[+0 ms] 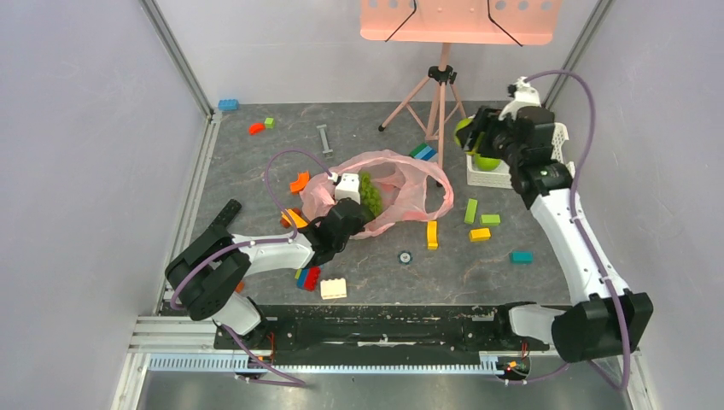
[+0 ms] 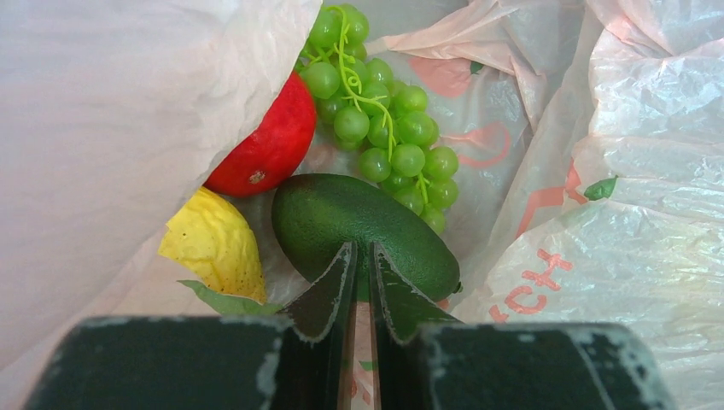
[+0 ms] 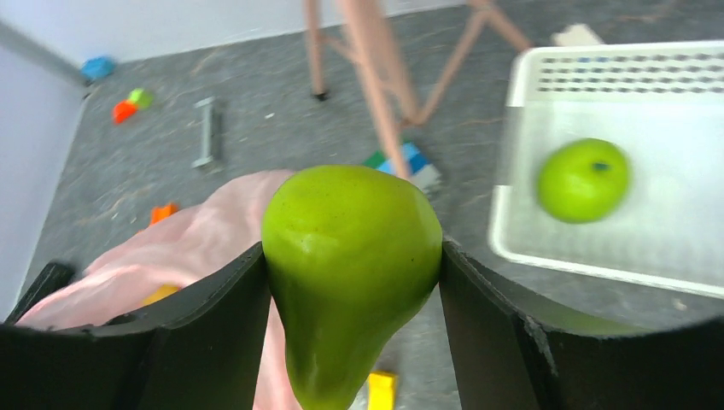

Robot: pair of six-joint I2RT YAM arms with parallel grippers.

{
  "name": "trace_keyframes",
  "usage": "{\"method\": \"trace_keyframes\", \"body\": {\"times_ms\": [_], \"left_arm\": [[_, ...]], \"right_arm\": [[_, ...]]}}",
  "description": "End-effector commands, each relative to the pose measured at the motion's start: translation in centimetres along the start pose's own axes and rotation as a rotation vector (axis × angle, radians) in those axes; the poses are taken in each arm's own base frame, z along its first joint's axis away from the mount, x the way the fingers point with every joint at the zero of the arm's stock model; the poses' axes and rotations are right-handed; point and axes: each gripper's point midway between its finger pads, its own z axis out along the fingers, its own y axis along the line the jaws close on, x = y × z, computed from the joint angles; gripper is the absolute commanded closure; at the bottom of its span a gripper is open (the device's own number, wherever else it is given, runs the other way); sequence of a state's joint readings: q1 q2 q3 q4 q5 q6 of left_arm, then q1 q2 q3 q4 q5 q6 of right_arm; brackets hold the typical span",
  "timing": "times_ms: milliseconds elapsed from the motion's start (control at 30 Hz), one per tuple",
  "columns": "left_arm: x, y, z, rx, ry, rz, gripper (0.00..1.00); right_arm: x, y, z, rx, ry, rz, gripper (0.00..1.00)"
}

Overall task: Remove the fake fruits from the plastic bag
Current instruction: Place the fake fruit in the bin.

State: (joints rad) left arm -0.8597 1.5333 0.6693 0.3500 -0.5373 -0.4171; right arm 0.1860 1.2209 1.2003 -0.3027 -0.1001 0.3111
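The pink plastic bag (image 1: 401, 184) lies crumpled mid-table. My left gripper (image 1: 348, 218) is at its near mouth, jaws nearly together with a thin layer of bag film (image 2: 649, 171) pinched between them. Inside, just past the left gripper's (image 2: 362, 248) tips, lie a dark green avocado (image 2: 341, 213), a red apple (image 2: 265, 145), a yellow lemon (image 2: 218, 243) and green grapes (image 2: 384, 128). My right gripper (image 3: 352, 249) is shut on a green pear (image 3: 341, 222) and hangs in the air by the left edge of the white basket (image 3: 649, 73). A green apple (image 3: 583, 179) sits in that basket.
A pink tripod (image 1: 440, 94) stands just left of the basket (image 1: 487, 179). Building blocks are scattered around: yellow (image 1: 432, 234), green (image 1: 470, 210), teal (image 1: 521, 256), cream (image 1: 333, 289). A grey metal piece (image 1: 324, 138) lies at the back. Walls close in both sides.
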Motion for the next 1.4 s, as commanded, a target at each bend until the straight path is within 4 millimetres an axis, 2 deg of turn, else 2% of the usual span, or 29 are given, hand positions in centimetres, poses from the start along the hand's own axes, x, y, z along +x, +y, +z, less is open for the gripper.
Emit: {"method": "trace_keyframes", "body": {"times_ms": [0,167,300,433,567,667,900,1133,1367], "left_arm": [[-1.7,-0.6,0.0,0.016,-0.046,-0.043,0.85],[-1.6,-0.7,0.1,0.022,-0.042,-0.047,0.85],[-1.5,-0.9,0.0,0.031,-0.038,-0.053,0.85],[-1.4,-0.9,0.1,0.031,-0.034,-0.054,0.85],[-1.4,-0.9,0.1,0.033,-0.035,-0.053,0.85],[-1.2,-1.1,0.2,0.039,-0.027,-0.051,0.85],[-1.1,-1.2,0.2,0.045,-0.021,-0.054,0.85],[-1.2,-1.1,0.2,0.041,-0.026,-0.049,0.85],[-1.3,-0.8,0.2,0.029,-0.029,-0.041,0.85]], "right_arm": [[-1.3,-6.1,0.6,0.114,-0.012,0.067,0.38],[-1.5,-16.1,1.1,0.454,-0.033,0.110,0.36],[-0.6,-21.6,3.0,0.613,-0.001,0.159,0.35],[-0.5,-25.7,4.1,0.745,-0.034,0.205,0.35],[-0.2,-28.1,6.2,0.775,-0.063,0.225,0.35],[0.6,-29.3,8.5,0.763,-0.060,0.219,0.35],[1.2,-32.5,12.1,0.797,-0.013,0.104,0.35],[1.8,-34.9,14.5,0.836,0.022,0.027,0.34],[3.3,-36.9,15.4,0.899,0.053,0.008,0.33]]}}
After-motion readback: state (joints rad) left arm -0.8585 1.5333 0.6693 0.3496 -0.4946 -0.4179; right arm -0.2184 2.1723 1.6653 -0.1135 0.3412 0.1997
